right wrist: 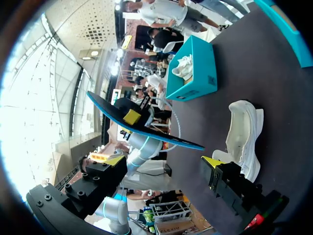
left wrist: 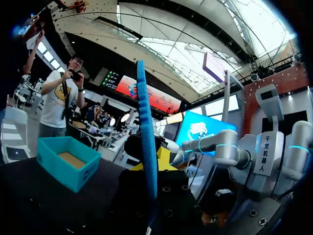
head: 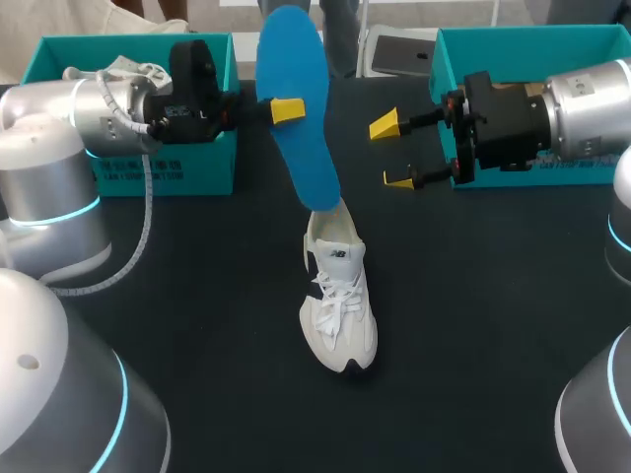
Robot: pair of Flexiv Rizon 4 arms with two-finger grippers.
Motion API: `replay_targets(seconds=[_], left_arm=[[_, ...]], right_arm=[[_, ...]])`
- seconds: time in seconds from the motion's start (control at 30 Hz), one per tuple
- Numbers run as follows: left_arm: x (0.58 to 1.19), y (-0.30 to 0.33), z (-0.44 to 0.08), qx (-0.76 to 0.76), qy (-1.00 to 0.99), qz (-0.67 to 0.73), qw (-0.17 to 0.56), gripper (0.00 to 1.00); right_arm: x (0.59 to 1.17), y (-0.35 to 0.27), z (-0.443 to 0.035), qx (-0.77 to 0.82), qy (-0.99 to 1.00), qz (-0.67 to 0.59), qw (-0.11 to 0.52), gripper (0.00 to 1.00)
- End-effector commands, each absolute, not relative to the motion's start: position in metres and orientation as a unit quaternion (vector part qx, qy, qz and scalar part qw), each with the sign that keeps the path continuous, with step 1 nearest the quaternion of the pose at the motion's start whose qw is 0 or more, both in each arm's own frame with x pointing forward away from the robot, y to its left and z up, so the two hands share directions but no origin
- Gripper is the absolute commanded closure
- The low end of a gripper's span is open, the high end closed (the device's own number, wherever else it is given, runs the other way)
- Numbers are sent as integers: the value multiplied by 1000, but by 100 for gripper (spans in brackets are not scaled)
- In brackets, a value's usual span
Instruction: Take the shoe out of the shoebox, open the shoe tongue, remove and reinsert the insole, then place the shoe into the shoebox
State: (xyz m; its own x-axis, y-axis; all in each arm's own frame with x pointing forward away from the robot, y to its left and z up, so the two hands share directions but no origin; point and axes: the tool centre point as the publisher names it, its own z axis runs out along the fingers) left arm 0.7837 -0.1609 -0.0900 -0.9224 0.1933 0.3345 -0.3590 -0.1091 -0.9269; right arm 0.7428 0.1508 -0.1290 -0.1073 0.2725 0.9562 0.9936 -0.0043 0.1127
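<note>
Head view puts the white shoe (head: 338, 301) nearest, upright on the dark tabletop (head: 473, 325) with its toe toward the robot and its heel opening away. Nothing holds it.

Held above that opening is the blue insole (head: 296, 59), narrow end down and broad end high. The lower tip is clear of the collar.

The left pincer (head: 286, 110) is closed across the insole's middle, one yellow tip on the face toward the other arm. The right pincer (head: 392, 153) hangs just beside the insole, spread wide and gripping nothing, well above the shoe.

The main risk, as I judge it, is the loose shoe. Any push of the insole into it could drag it, tip it onto its side or lift its heel, because the right pincer is not bracing it. A single mid-length grip also lets the insole pivot or bow, so the narrow end may catch on the collar and fold.

Farther back, the left shoebox (head: 128, 163) holds something white, while the right shoebox (head: 513, 49) sits behind the right arm. Returning the shoe to the wrong one is a lesser hazard.
</note>
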Motion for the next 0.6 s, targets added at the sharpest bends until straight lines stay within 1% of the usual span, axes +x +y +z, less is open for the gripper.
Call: replay_targets(seconds=[0.03, 0.1, 0.13, 0.6], left_arm=[[785, -158, -92, -212, -653, 717, -121, 100], [786, -158, -97, -195, -653, 721, -126, 100], [787, -158, -99, -151, -655, 733, -103, 100], [787, -158, -99, -151, -655, 733, -103, 100]], right_arm=[[743, 153, -129, -542, -586, -458, 392, 0], [743, 153, -129, -542, -586, -458, 392, 0], [743, 153, -129, -542, -586, -458, 392, 0], [743, 153, -129, -542, -586, -458, 392, 0]])
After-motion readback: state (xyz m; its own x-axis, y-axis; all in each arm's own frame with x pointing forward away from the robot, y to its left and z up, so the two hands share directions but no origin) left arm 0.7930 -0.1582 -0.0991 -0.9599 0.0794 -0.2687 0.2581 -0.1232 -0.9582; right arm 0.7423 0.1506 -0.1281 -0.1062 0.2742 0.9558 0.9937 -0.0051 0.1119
